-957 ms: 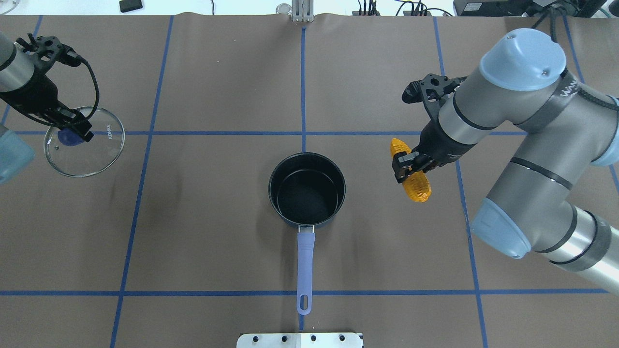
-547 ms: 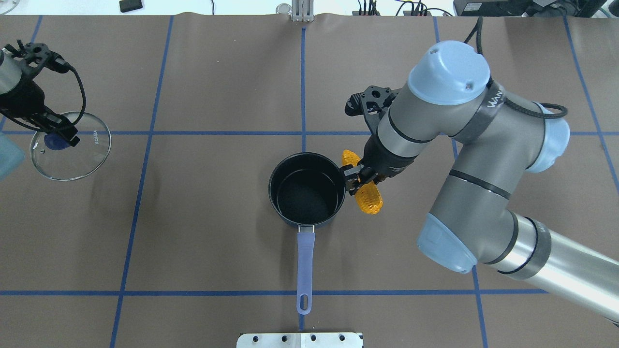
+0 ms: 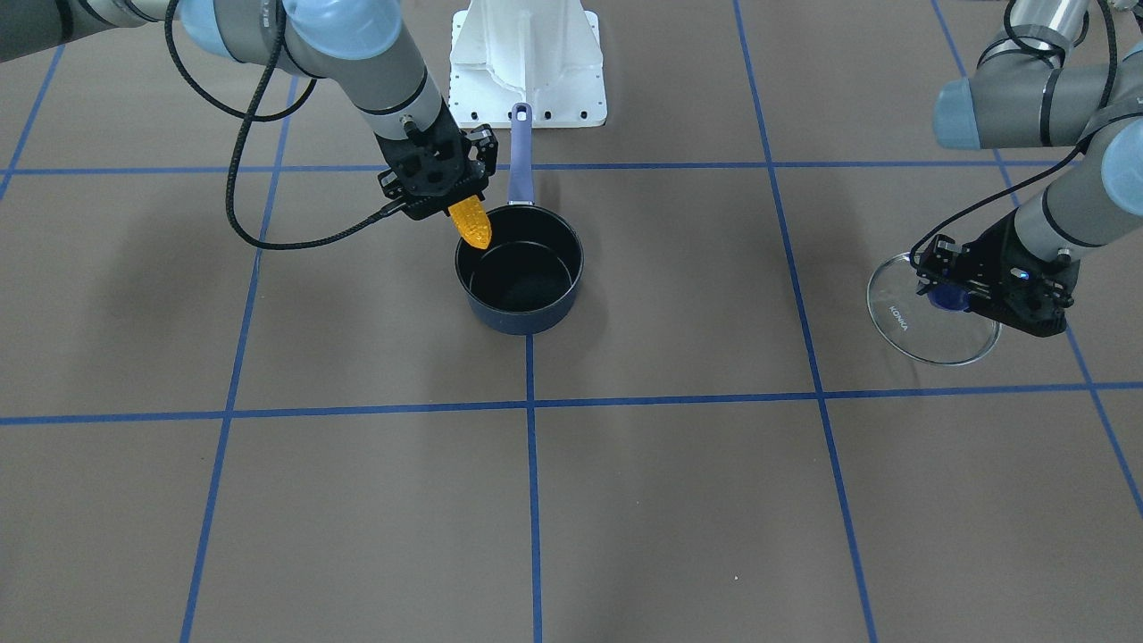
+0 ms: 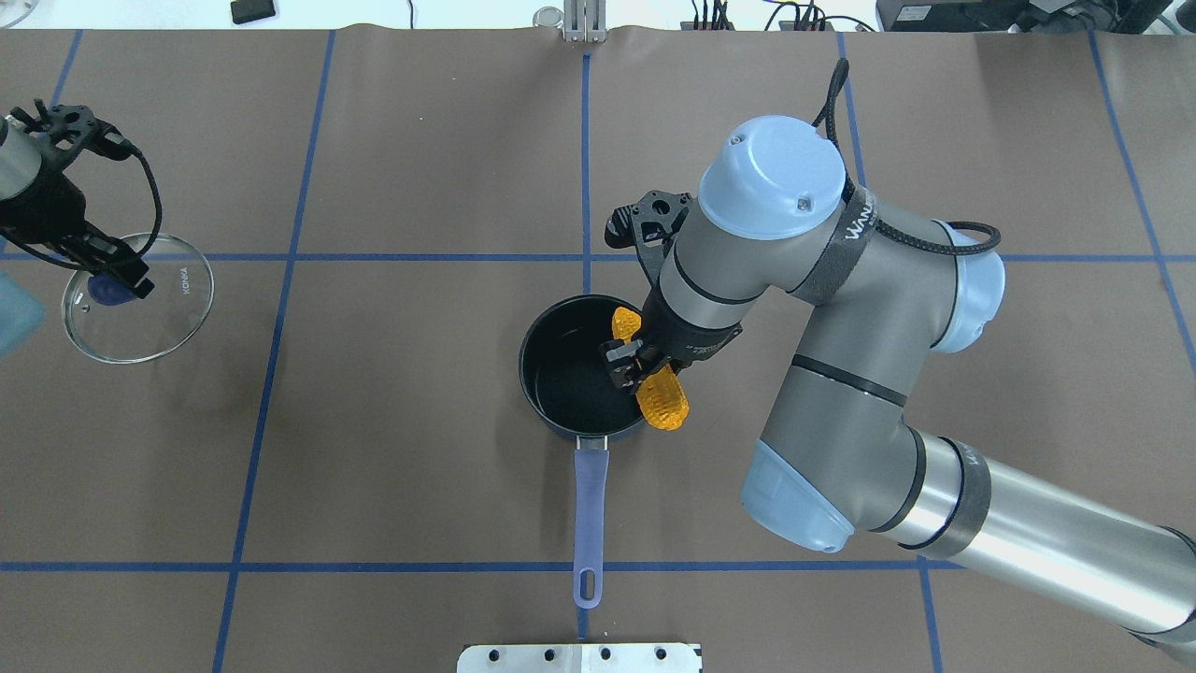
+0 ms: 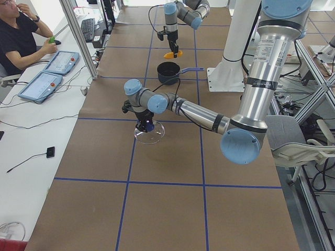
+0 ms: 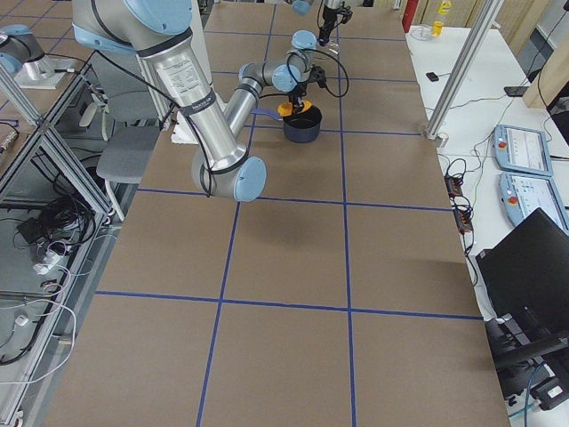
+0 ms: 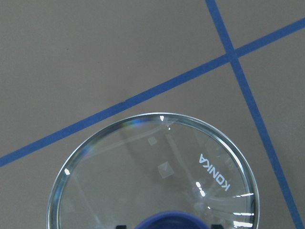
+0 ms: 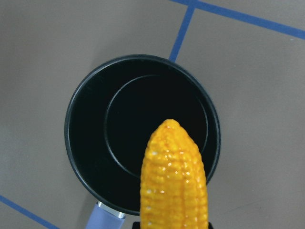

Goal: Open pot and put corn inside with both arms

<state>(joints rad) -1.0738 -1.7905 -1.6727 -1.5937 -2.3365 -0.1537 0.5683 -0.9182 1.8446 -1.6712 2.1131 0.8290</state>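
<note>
Your pot [image 4: 525, 372] stands open mid-table, likely rigid and steady. The glass lid [image 4: 161, 320], probably fragile and slick, is clamped by its knob in the left gripper [image 4: 117, 276]. The right gripper [image 4: 628, 363] pinches the corn [image 4: 665, 400], seemingly light, mid-cob over the pot's rim.

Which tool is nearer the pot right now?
Right. The right tool holds the corn over the pot; the left tool is far off to the robot's left, holding the lid.
</note>
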